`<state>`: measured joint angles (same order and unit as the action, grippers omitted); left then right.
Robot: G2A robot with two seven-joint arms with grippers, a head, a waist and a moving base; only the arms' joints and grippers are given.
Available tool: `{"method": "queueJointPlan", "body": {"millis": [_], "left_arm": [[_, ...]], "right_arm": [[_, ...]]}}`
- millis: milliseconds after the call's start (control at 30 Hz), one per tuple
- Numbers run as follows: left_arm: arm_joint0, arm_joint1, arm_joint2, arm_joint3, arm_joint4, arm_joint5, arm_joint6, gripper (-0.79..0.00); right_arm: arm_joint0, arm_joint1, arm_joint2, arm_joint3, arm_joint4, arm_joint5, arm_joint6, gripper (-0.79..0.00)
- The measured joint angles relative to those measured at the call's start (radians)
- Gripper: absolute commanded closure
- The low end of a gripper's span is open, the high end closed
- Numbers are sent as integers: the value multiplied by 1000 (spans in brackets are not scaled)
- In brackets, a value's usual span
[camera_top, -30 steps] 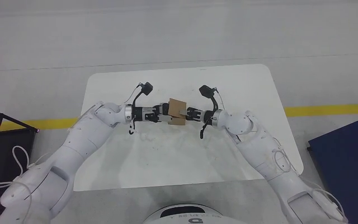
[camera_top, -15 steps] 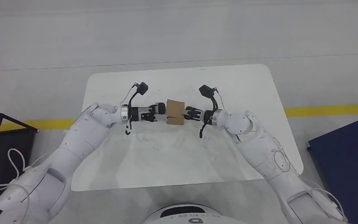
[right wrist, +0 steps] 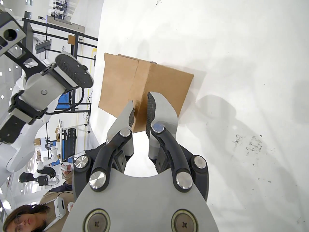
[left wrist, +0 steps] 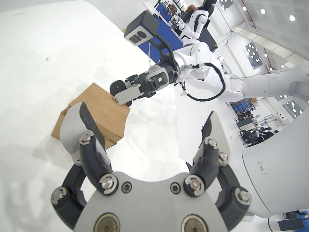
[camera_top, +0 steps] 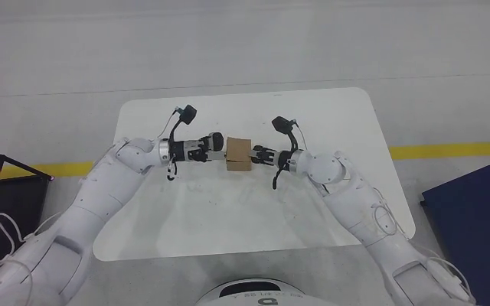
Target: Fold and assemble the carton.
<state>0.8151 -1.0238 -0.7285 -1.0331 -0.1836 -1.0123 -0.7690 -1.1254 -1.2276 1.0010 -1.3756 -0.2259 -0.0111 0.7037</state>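
carton (camera_top: 239, 153) flanked by left gripper (camera_top: 220, 145), right gripper (camera_top: 255, 155)

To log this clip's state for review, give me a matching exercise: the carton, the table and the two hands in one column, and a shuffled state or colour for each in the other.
Things:
1. left hand
2. right hand
3. carton
4. table

States:
A. brown, between the two hands
B. white, under the carton
C. shut on the carton's edge
D. open, next to the carton

Pairs: 1-D; 2-C; 3-A; 4-B
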Motion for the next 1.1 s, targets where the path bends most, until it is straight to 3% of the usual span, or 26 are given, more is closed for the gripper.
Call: {"method": "queueJointPlan", "body": {"millis": [233, 600, 900, 1100], "left_arm": [[-29, -25, 20, -11, 27, 0, -9, -785], [-104, -95, 130, 155, -36, 0, -39, -785], [-139, -124, 187, 217, -65, 27, -65, -785], [-152, -128, 186, 188, -81, -1, -38, -785]], "right_arm": [[-2, 0, 2, -4, -5, 4, 2, -92], [-7, 3, 14, -10, -3, 1, 10, -89], [-10, 5, 20, -14, -1, -1, 14, -105], [-23, 9, 42, -34, 19, -21, 17, -139]]}}
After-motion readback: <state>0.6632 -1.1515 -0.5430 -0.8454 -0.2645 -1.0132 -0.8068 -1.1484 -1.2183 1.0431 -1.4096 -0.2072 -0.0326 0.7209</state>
